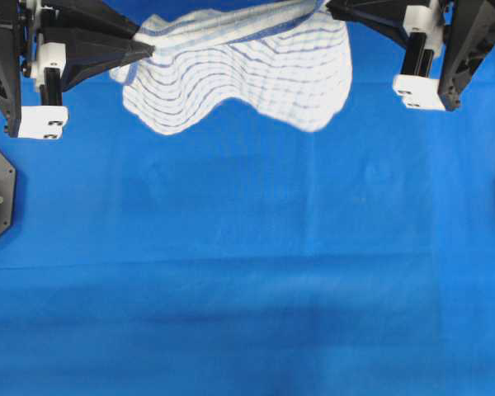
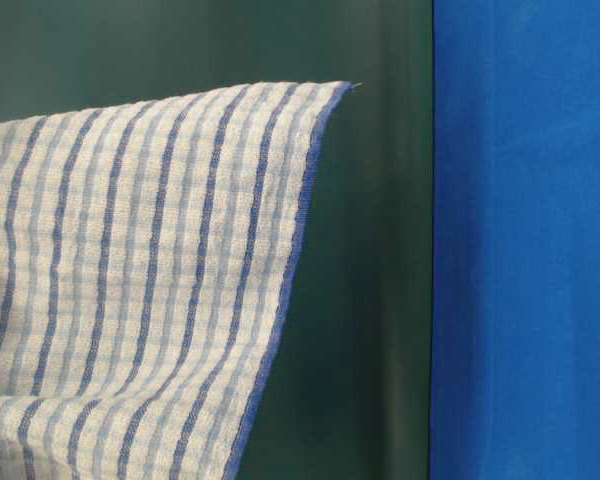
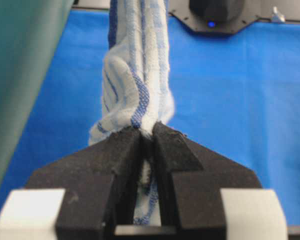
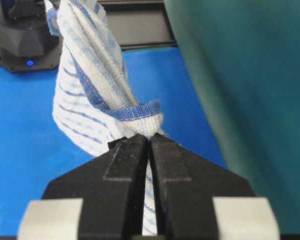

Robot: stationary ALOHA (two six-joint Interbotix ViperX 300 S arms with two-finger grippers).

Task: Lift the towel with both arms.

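Both claws (image 3: 147, 131) clamped on towel (image 1: 247, 70)

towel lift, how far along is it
Done: both corners are gripped. The left claw and right claw are each shut on a bunched corner of the towel. In hand: the towel hangs stretched between them, sagging in the middle, apparently clear of the blue sheet in the overhead view. Left: probably only holding it up; no release is visible.
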